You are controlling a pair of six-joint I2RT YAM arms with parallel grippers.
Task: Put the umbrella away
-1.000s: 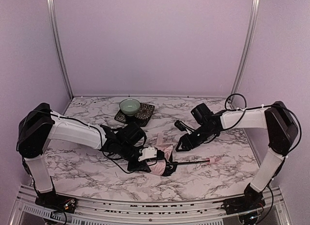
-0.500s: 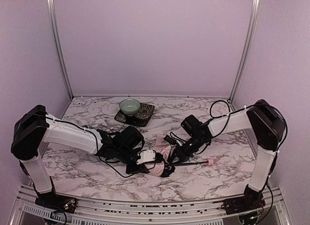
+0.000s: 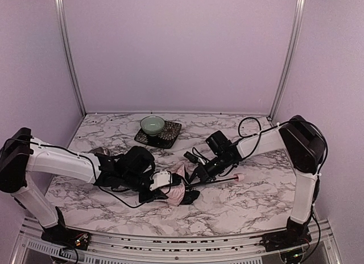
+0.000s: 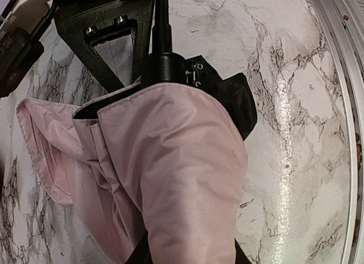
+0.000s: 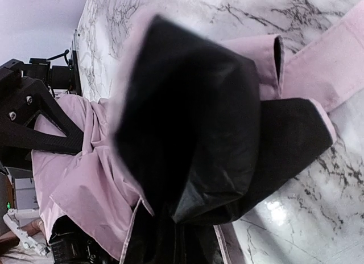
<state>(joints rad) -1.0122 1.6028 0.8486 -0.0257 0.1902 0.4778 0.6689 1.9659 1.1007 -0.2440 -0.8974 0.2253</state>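
As the right arm has swung in from the right over the last second, its right end effector point(image 3: 199, 174) has gone from well apart from the umbrella point(image 3: 176, 190) to right up against the crumpled pink canopy, near where the thin black shaft point(image 3: 219, 181) leaves it. The right wrist view is filled by pink fabric and a blurred black mass, so I cannot tell whether its fingers are parted or closed.

The left arm has stretched out flatter across the surface point(image 3: 256, 213). Its left end effector point(image 3: 162, 183) looks clenched on the canopy bundle; in the left wrist view the fabric fills the space between its fingers, with the shaft running away from it.

The umbrella lies in the near middle of the surface, nearer than the green bowl point(image 3: 152, 125). Its small pink handle point(image 3: 240, 177) has shifted left and farther away, so the shaft now slants.

My reading is that one arm anchors the canopy while the other arrives to take the shaft end or gather loose folds. The shaft is not yet collapsed, and the fabric remains loose and unwrapped, so most of the task is left.
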